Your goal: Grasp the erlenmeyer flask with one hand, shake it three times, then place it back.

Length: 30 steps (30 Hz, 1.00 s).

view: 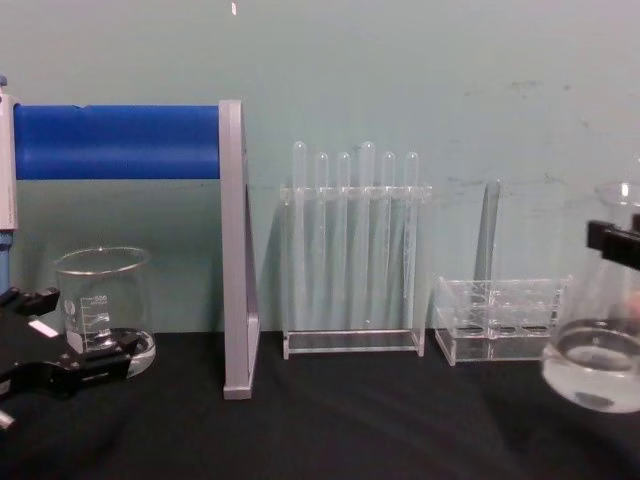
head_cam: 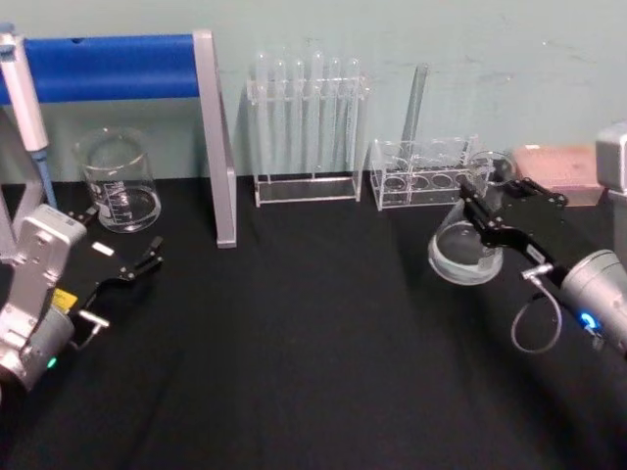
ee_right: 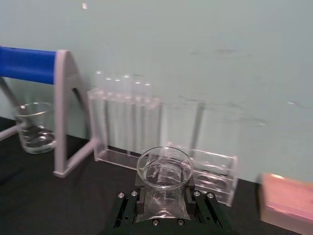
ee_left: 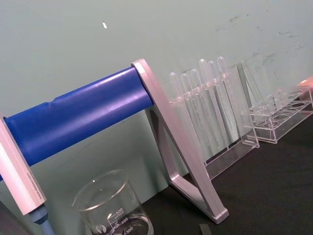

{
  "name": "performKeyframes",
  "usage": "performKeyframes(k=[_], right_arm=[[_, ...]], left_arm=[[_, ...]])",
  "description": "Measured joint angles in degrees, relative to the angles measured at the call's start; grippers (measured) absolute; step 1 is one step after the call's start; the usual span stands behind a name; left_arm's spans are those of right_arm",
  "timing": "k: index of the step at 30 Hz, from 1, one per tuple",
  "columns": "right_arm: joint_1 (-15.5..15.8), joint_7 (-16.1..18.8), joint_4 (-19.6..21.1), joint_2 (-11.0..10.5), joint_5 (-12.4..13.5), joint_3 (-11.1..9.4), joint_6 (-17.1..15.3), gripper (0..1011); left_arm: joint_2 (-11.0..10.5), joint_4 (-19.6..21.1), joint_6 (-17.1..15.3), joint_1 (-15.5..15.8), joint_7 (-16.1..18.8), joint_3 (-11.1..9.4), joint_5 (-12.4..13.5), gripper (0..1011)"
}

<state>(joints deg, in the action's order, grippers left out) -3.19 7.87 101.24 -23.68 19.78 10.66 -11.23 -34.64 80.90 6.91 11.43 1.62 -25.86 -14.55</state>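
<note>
The erlenmeyer flask (head_cam: 462, 253) is a clear glass cone with a little liquid in its wide base. It hangs tilted above the black table at the right. My right gripper (head_cam: 482, 208) is shut on its neck, one black finger on each side. In the right wrist view the flask's flared rim (ee_right: 164, 169) opens toward the camera between the fingers (ee_right: 128, 208). In the chest view the flask (view: 598, 365) floats clear of the table at the right edge, with the hand (view: 612, 243) clamped around its neck. My left gripper (head_cam: 142, 262) rests open low at the left, near the beaker.
A glass beaker (head_cam: 120, 181) stands at the back left beside a grey stand with a blue roll (head_cam: 216, 137). A tall test tube rack (head_cam: 307, 127) and a low clear rack (head_cam: 423, 171) line the back wall. A pink box (head_cam: 558, 171) sits at the far right.
</note>
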Motion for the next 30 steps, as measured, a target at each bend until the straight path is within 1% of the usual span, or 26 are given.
performKeyframes(k=[3,6,9,11,13,14,15,16,18,19,20,21,22,23,24,25,30], right_arm=[[0.3,-0.4,0.1,0.3,-0.4,-0.9,-0.2,448],[0.3,-0.2,0.1,0.7,-0.8,-1.1,-0.4,449],[0.1,0.7,0.1,1.0,-1.1,-0.7,-0.4,448],[-0.3,1.9,0.0,1.2,-1.4,0.0,-0.3,448],[-0.7,3.3,-0.2,1.5,-1.6,0.9,-0.1,448],[-1.0,4.4,-0.2,1.7,-1.9,1.7,0.0,448],[-1.1,5.0,-0.2,1.7,-2.0,2.1,0.0,448],[-1.1,5.0,-0.2,1.7,-2.0,2.1,0.0,448],[-1.6,6.6,-0.3,1.9,-2.2,3.6,0.2,448],[-1.9,7.9,-0.2,2.0,-2.3,4.7,0.2,449],[-2.0,8.3,-0.2,2.0,-2.3,5.1,0.3,448],[-2.4,9.5,-0.1,2.0,-2.4,6.4,0.3,448],[-2.4,9.5,-0.1,2.0,-2.4,6.4,0.3,449],[-2.7,10.6,-0.1,2.0,-2.4,7.5,0.4,449],[-2.9,11.1,0.0,2.0,-2.4,8.1,0.4,448],[-3.2,11.9,0.0,2.1,-2.4,9.1,0.5,448],[-3.9,13.5,0.1,2.1,-2.2,11.4,0.5,449]], left_arm=[[0.0,0.0,0.0,0.0,0.0,0.0,0.0,1001],[0.0,0.0,0.0,0.0,0.0,0.0,0.0,1001],[0.0,0.0,0.0,0.0,0.0,0.0,0.0,1001],[0.0,0.0,0.0,0.0,0.0,0.0,0.0,1001],[0.0,0.0,0.0,0.0,0.0,0.0,0.0,1001],[0.0,0.0,0.0,0.0,0.0,0.0,0.0,1001],[0.0,0.0,0.0,0.0,0.0,0.0,0.0,1001],[0.0,0.0,0.0,0.0,0.0,0.0,0.0,1001],[0.0,0.0,0.0,0.0,0.0,0.0,0.0,1001],[0.0,0.0,0.0,0.0,0.0,0.0,0.0,1001],[0.0,0.0,0.0,0.0,0.0,0.0,0.0,1001],[0.0,0.0,0.0,0.0,0.0,0.0,0.0,1001],[0.0,0.0,0.0,0.0,0.0,0.0,0.0,1001],[0.0,0.0,0.0,0.0,0.0,0.0,0.0,1001],[0.0,0.0,0.0,0.0,0.0,0.0,0.0,1001],[0.0,0.0,0.0,0.0,0.0,0.0,0.0,1001],[0.0,0.0,0.0,0.0,0.0,0.0,0.0,1001]])
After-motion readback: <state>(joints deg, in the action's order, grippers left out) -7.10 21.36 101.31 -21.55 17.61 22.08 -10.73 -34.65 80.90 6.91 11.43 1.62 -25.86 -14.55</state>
